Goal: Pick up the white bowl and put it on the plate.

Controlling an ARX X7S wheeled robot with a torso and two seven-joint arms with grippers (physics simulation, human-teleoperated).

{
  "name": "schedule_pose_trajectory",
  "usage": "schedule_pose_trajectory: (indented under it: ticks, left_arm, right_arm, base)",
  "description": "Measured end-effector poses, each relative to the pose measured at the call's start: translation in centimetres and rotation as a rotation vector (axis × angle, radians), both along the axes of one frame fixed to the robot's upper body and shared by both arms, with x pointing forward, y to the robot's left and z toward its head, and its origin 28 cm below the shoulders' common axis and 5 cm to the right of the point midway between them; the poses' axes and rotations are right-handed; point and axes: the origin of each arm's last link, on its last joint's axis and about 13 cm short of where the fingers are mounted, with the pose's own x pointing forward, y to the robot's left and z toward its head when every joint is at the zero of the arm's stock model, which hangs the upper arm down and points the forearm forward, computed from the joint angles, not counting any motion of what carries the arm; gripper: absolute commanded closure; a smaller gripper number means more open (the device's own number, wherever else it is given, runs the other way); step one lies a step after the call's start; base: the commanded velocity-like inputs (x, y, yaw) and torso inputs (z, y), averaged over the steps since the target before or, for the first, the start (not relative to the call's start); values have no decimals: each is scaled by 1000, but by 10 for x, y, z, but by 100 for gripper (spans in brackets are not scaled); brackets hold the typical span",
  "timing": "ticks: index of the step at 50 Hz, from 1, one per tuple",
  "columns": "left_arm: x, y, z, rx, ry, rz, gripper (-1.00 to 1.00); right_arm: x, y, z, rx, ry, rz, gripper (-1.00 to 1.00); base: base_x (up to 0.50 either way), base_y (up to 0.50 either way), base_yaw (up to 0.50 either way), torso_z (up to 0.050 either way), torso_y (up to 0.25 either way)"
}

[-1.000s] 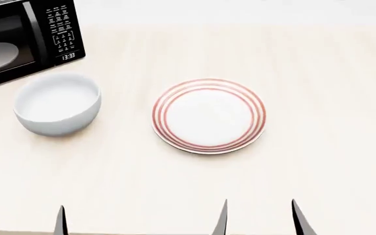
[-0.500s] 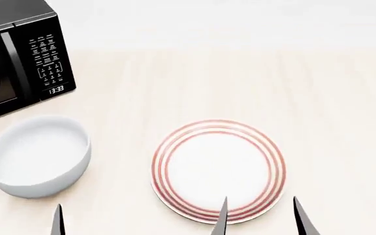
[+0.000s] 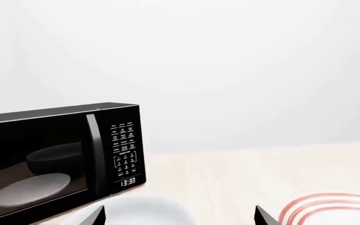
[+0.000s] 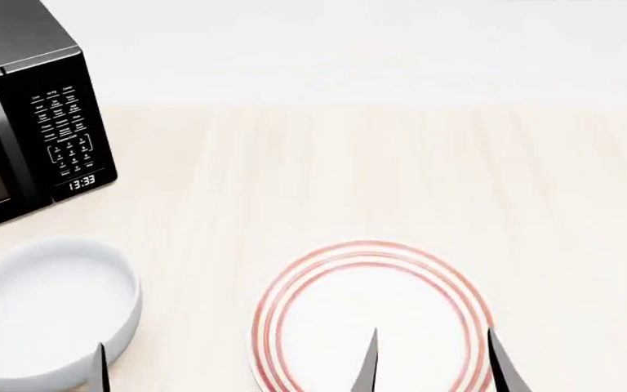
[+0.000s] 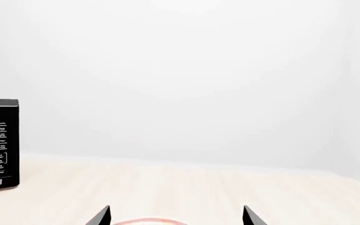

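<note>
White bowl [image 4: 46, 314] left of plate [image 4: 371, 322], both claws spread, L [image 4: 36, 363], R [image 4: 433, 359].

Two pairs of thin, dark, pointed fingertips: left claw [image 4: 36, 365]; right claw [image 4: 433, 361]; smooth, unmarked

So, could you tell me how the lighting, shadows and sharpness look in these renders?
Head view: flat, even light, only a faint shadow under the white bowl; plate rings sharp. Left wrist view: the microwave door mirrors a dim dish. Right wrist view: plain bright wall, no glare.
</note>
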Motion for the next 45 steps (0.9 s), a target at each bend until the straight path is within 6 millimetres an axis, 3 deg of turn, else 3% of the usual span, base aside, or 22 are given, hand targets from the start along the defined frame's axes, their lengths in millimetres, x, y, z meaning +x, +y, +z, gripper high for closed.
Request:
schedule_pose_trajectory:
  ticks: [12,27,45]
  left_arm:
    - [-3,0,12,19,20,18,-100]
    - [-10,6,62,49,22,55,-100]
    - [20,35,102,7,202,115,-100]
  right_arm:
    - [0,0,-1,-8,5,-1,-100]
    - [0,1,-2,-18,9,0,-100]
    - [0,-1,-1,-12,6,-3,-100]
  base:
    - [0,0,0,0,0]
    - [0,0,0,0,0]
    - [0,0,0,0,0]
